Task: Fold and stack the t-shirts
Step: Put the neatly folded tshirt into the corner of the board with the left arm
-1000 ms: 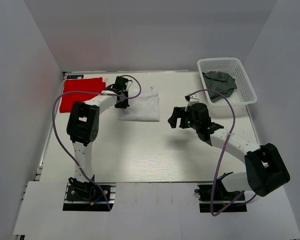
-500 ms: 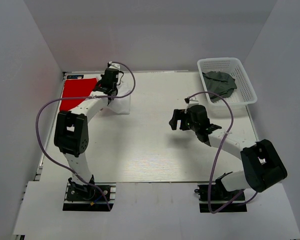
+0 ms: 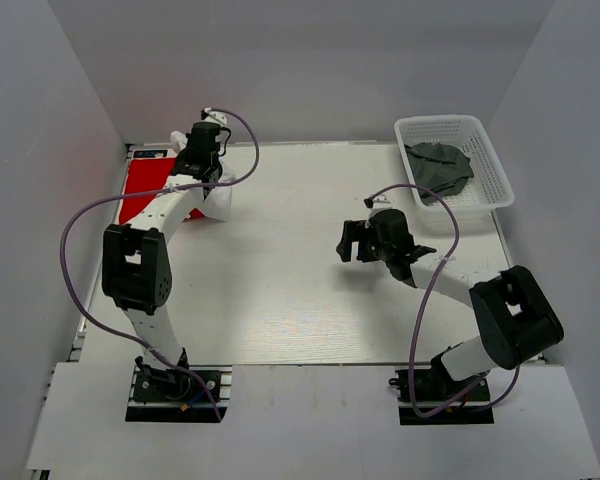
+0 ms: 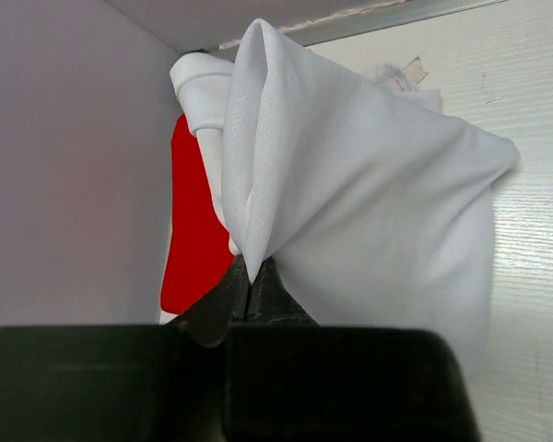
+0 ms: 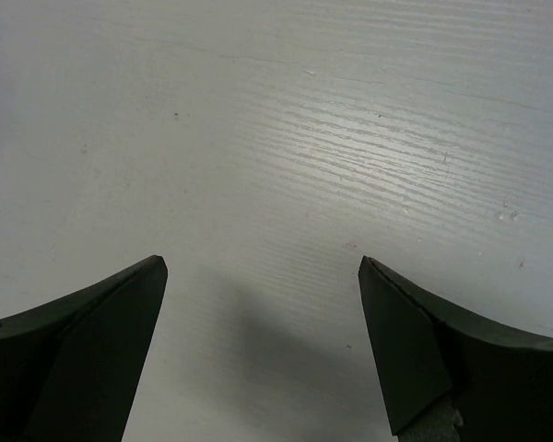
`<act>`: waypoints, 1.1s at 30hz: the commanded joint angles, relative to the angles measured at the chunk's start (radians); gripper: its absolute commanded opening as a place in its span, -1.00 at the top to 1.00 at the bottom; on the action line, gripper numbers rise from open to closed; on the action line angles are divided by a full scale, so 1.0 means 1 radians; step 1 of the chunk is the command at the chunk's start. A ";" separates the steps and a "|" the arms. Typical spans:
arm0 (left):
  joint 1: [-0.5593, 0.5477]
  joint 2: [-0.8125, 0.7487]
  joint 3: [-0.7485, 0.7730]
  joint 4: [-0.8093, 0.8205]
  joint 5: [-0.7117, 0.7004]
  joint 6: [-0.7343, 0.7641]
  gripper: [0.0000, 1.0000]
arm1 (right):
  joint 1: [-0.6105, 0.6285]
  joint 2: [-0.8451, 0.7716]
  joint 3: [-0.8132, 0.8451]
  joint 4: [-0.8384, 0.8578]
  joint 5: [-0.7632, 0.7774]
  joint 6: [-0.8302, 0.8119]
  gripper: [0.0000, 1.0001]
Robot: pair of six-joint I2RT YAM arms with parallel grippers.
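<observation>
My left gripper [image 3: 201, 170] is shut on a pinch of the white t-shirt [image 3: 218, 203] and holds it bunched at the table's far left, partly over the red t-shirt [image 3: 138, 183]. In the left wrist view the white t-shirt [image 4: 350, 175] hangs folded from the gripper [image 4: 249, 276], with the red t-shirt [image 4: 198, 249] flat behind it against the wall. The dark grey-green t-shirt [image 3: 438, 165] lies crumpled in the white lattice basket [image 3: 450, 123]. My right gripper [image 3: 348, 242] is open and empty above bare table [image 5: 263, 267].
The basket stands at the far right corner. White walls enclose the table on the left, back and right. A purple cable loops over each arm. The table's wood-grain top [image 5: 350, 110] lies under the right gripper.
My left gripper has carried the white t-shirt left and toward the back, from mid-table to beside the red t-shirt. The right gripper has sunk slightly lower, still open.
</observation>
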 commanded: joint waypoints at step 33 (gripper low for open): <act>0.244 0.122 0.058 0.146 -0.002 0.015 1.00 | -0.003 0.195 0.181 -0.047 -0.084 -0.017 -0.81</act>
